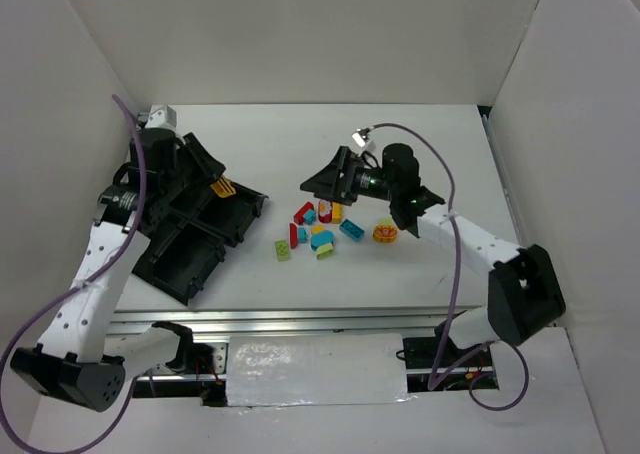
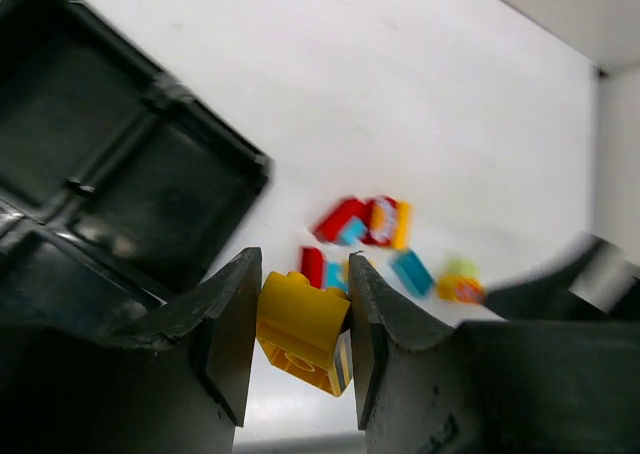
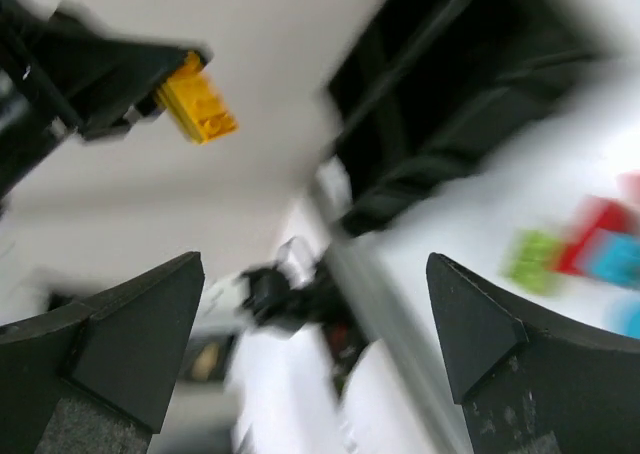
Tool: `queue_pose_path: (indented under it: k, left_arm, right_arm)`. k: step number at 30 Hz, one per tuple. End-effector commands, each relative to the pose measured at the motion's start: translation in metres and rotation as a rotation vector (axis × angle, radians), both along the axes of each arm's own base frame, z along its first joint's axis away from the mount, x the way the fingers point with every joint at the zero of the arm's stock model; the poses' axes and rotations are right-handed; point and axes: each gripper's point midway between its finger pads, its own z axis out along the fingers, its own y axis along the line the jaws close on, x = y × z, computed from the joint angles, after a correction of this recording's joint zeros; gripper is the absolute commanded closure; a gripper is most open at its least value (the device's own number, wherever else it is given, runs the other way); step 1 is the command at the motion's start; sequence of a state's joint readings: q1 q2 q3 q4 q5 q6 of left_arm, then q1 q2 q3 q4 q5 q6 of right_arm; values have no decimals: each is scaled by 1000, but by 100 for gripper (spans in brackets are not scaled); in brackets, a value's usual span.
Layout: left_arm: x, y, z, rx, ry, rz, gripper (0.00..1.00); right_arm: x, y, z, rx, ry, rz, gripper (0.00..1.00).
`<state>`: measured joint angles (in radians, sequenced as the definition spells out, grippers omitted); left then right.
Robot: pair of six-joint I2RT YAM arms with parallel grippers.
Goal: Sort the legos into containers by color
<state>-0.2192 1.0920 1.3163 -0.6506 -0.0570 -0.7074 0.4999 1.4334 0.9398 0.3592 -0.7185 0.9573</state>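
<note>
My left gripper [image 1: 222, 187] is shut on a yellow lego [image 2: 300, 326] and holds it in the air over the right edge of the black tray [image 1: 185, 242]. The same lego shows in the right wrist view [image 3: 197, 104]. The tray's compartments [image 2: 110, 174] look dark, and I see no bricks in them. The other legos [image 1: 318, 230], red, cyan, yellow and green, lie in a loose pile on the white table right of the tray. My right gripper [image 1: 318, 182] is open and empty, raised above the pile's far edge and pointing left toward the tray.
White walls enclose the table on three sides. A green lego [image 1: 283, 250] lies nearest the tray, and a round yellow-red piece [image 1: 385, 233] lies at the pile's right end, under the right arm. The right wrist view is motion-blurred.
</note>
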Motion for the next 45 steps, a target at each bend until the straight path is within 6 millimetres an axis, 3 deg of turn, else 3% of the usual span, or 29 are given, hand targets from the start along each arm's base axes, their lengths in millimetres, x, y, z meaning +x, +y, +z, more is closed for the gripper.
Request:
queue_pose_path:
  k: [1, 6, 9, 11, 12, 18, 19, 22, 23, 28, 30, 31, 32, 33, 35, 36, 37, 41, 42, 44, 45]
  left_arm:
    - [29, 40, -29, 137, 1, 207, 100]
    - [60, 47, -82, 208, 80, 256, 100]
    - [74, 51, -101, 245, 114, 280, 94]
    - [82, 51, -111, 272, 137, 275, 84]
    - [86, 52, -111, 278, 132, 279, 78]
    - [93, 56, -133, 313, 188, 299, 55]
    - [93, 57, -134, 316, 189, 305, 42]
    - [92, 61, -141, 319, 205, 331, 21]
    - [92, 62, -143, 325, 211, 337, 18]
    - [93, 61, -133, 317, 211, 335, 11]
    - [91, 55, -115, 289, 188, 310, 11]
    - [89, 53, -103, 272, 169, 301, 11]
    - [89, 49, -87, 250, 145, 292, 11]
    - [81, 43, -84, 231, 165, 258, 10]
    - [72, 34, -63, 203, 134, 207, 11]
    - [64, 29, -62, 195, 145, 175, 11]
    - [54, 27, -53, 197, 124, 155, 11]
    - [23, 27, -48, 201, 133, 101, 6]
    - [11, 25, -49, 201, 132, 69, 1]
    - [-1, 26, -51, 205, 142, 58, 0]
    - [-8, 29, -48, 208, 132, 56, 0]
  right_arm:
    - [21, -52, -16, -308, -33, -297, 0]
    - [18, -117, -37, -581, 22, -547, 0]
    - [4, -136, -44, -611, 36, -594, 0]
    - [-3, -143, -40, -600, 12, -609, 0]
    - [-8, -147, -52, -614, 26, -609, 0]
    - [-16, -156, -70, -658, 64, -613, 0]
    - [-16, -156, -74, -673, 72, -607, 0]
    - [-13, -155, -79, -698, 77, -594, 0]
    - [-11, -153, -78, -697, 72, -589, 0]
    - [-1, -146, -87, -728, 71, -556, 0]
    - [9, -147, -92, -768, 82, -575, 0]
    - [15, -148, -112, -829, 126, -568, 3]
    - [22, -146, -108, -853, 129, -567, 8]
    - [30, -147, -128, -924, 162, -562, 16]
    - [44, -142, -128, -958, 171, -562, 24]
    - [50, -142, -143, -1000, 197, -558, 27]
    - [58, -136, -138, -1000, 182, -563, 27]
    - [73, -116, -147, -1017, 178, -530, 27]
    - [76, -106, -150, -1027, 173, -514, 25]
    - [78, -98, -156, -1042, 179, -503, 19]
    - [79, -93, -165, -1060, 188, -486, 11]
